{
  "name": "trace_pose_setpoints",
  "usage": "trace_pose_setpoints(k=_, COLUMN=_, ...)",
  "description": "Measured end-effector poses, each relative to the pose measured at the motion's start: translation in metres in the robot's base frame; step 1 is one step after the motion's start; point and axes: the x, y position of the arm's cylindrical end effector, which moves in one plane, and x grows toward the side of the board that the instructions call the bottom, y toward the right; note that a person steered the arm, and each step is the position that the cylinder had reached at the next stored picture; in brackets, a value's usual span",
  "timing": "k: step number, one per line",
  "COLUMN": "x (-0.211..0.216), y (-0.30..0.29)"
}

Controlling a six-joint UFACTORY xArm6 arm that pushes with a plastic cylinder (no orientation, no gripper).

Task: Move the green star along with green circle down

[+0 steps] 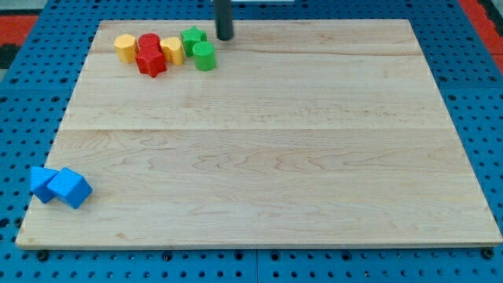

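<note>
The green star [192, 38] lies near the view's top left on the wooden board [267, 149]. The green circle [204, 56] sits just below and right of it, touching it. My tip [225, 37] stands at the view's top, a little to the right of the green star and above-right of the green circle, with a small gap to both.
A red circle [148, 42], a red star [150, 62], a yellow hexagon [125, 47] and a yellow block [173, 50] cluster left of the green blocks. Two blue blocks [43, 183] [71, 189] lie at the bottom left corner. Blue pegboard [31, 86] surrounds the board.
</note>
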Motion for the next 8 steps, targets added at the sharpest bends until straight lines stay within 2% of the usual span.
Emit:
trace_pose_setpoints(k=1, x=-0.044, y=-0.004)
trace_pose_setpoints(k=2, x=-0.047, y=-0.095)
trace_pose_setpoints(k=3, x=-0.037, y=-0.091)
trace_pose_setpoints(k=5, x=0.1, y=0.029)
trace_pose_setpoints(k=6, x=0.089, y=0.033)
trace_pose_setpoints(k=7, x=0.046, y=0.026)
trace_pose_setpoints(k=8, x=0.069, y=-0.015)
